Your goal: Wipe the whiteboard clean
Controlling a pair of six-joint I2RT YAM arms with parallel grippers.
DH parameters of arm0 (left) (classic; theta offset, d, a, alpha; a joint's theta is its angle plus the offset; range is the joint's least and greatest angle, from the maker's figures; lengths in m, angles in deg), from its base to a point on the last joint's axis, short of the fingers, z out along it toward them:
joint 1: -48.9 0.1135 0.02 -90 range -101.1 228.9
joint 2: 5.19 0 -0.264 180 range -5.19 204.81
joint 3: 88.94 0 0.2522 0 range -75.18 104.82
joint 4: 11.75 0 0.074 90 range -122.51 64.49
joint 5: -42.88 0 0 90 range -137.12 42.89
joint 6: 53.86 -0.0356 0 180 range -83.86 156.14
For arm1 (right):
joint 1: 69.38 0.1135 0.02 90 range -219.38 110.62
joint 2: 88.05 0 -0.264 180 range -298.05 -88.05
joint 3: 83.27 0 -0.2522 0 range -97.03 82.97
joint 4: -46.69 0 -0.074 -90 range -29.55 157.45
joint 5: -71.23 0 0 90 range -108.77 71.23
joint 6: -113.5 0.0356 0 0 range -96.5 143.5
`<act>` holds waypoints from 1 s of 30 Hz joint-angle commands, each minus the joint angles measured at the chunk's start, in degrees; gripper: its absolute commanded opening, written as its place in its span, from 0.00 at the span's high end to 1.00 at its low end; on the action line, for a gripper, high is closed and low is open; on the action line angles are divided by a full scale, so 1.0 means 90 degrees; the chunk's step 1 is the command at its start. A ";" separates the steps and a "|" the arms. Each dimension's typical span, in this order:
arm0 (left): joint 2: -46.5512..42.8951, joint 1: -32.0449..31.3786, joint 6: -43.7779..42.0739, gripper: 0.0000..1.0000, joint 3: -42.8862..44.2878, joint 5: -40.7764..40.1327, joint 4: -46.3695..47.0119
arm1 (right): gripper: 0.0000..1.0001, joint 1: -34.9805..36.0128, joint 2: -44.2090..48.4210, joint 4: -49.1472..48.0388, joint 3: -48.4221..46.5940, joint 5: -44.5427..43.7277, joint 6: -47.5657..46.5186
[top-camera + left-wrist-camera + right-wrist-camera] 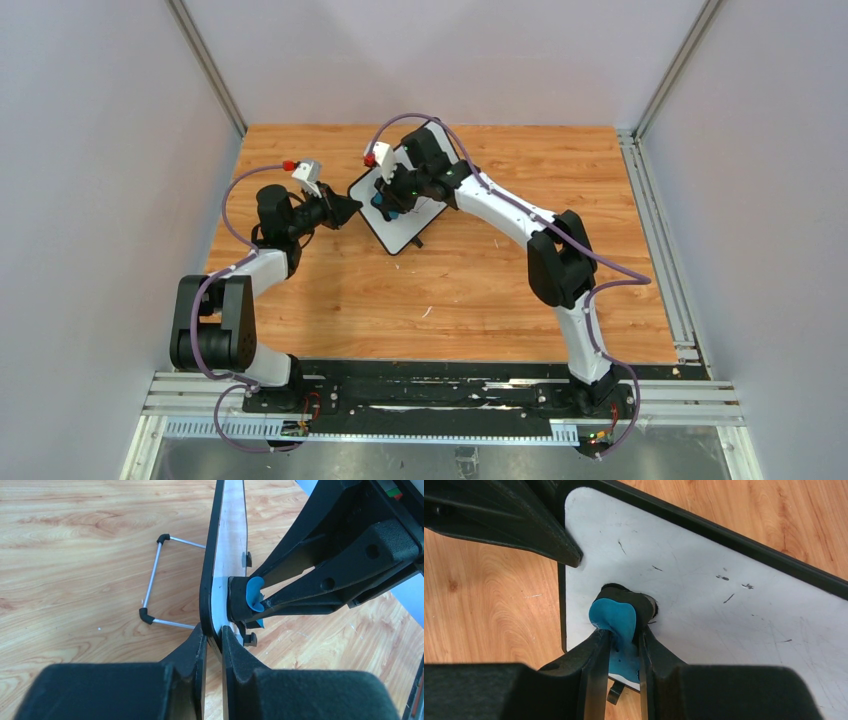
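Observation:
The whiteboard (405, 222) stands tilted on the wooden table, white with a thin black frame. In the right wrist view its face (704, 595) bears only a few small black flecks. My left gripper (213, 636) is shut on the board's edge (206, 580), holding it upright. My right gripper (622, 637) is shut on the blue eraser (614, 617), whose black felt pad presses on the board face near its left edge. The eraser also shows in the left wrist view (254, 594) and in the top view (383, 203).
The board's wire stand (152, 582) with black corner pieces rests on the table behind the board. Small black feet (250, 639) stick out at the board's lower edge. Grey walls enclose the wooden table (450, 300) on three sides.

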 commanded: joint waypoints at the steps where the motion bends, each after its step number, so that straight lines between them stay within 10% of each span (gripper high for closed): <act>1: 0.0015 -0.0024 -0.0725 1.00 -0.0033 -0.0086 -0.0404 | 0.99 0.0032 0.0114 0.0060 -0.0139 -0.0200 -0.0122; 15: 0.0012 -0.0033 -0.0758 1.00 -0.0030 -0.0097 -0.0439 | 1.00 -0.0829 -0.0386 0.0224 -0.1039 -0.0250 -0.0174; 30: 0.0039 -0.0033 -0.0773 1.00 0.0010 -0.0107 -0.0453 | 0.99 -0.0027 0.0069 0.0040 -0.0151 0.0045 0.0088</act>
